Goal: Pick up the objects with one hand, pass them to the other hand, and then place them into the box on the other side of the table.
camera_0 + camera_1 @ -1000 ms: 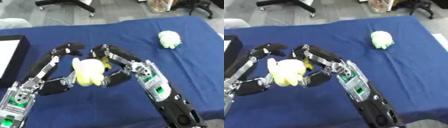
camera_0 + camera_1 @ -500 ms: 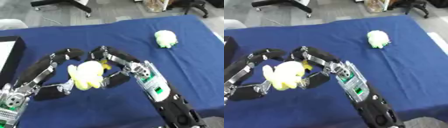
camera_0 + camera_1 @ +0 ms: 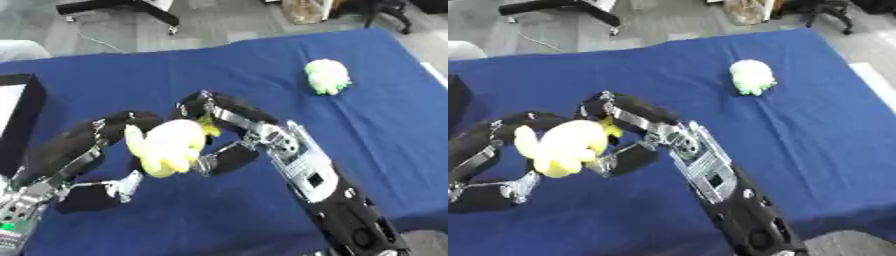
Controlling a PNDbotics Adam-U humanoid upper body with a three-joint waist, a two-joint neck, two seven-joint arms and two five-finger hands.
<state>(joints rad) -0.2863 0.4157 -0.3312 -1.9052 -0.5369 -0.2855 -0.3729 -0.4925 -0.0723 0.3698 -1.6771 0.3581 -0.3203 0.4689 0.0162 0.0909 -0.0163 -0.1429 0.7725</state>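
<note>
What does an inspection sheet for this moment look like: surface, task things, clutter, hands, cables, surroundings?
Surface: table under a blue cloth.
Task things: yellow plush toy held by the right hand above the cloth; green plush toy lying far right; black box at the left edge.
Clutter: nothing seen.
Hands: left hand open, right hand curled round the yellow plush toy.
Cables: one on the floor.
Surroundings: grey floor, chair bases beyond the table.

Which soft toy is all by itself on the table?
The green toy, lying alone far right on the cloth. The yellow toy is between the left hand and right hand.
</note>
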